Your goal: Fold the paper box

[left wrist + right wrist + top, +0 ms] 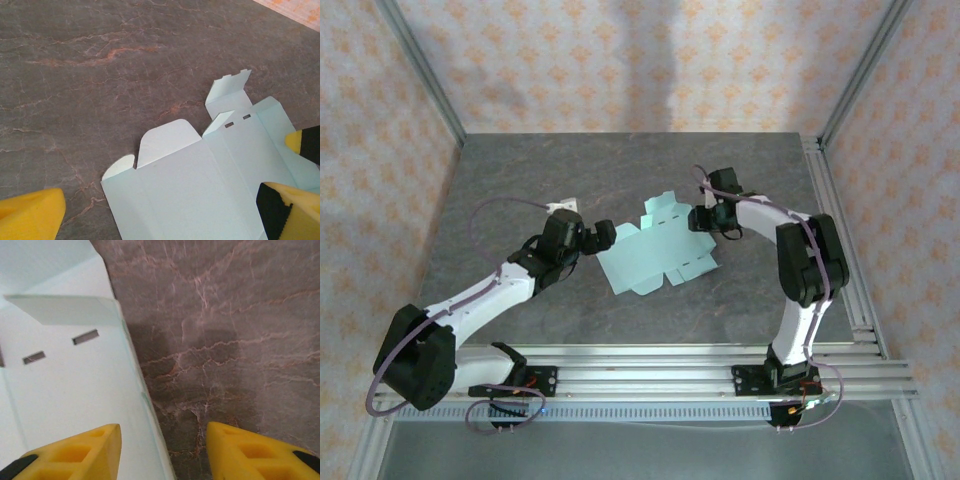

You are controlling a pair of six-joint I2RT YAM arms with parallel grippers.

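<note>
The paper box [660, 256] is a pale mint-green die-cut sheet, lying mostly flat in the middle of the dark table [620, 170]. My left gripper [605, 237] is open at the sheet's left end. In the left wrist view its yellow fingers [31, 215] stand wide apart over the paper box [200, 190], with nothing held. My right gripper [705, 218] is at the sheet's far right edge. In the right wrist view the right gripper [164, 435] is open, and the edge of the paper box [65, 385] runs between its fingertips. A small flap [65, 310] by two slots stands raised.
Aluminium rails [650, 362] run along the near table edge, where both arm bases are bolted. A frame rail [840, 240] borders the right side. Patterned walls enclose the back and sides. Bare table lies behind and to the left of the sheet.
</note>
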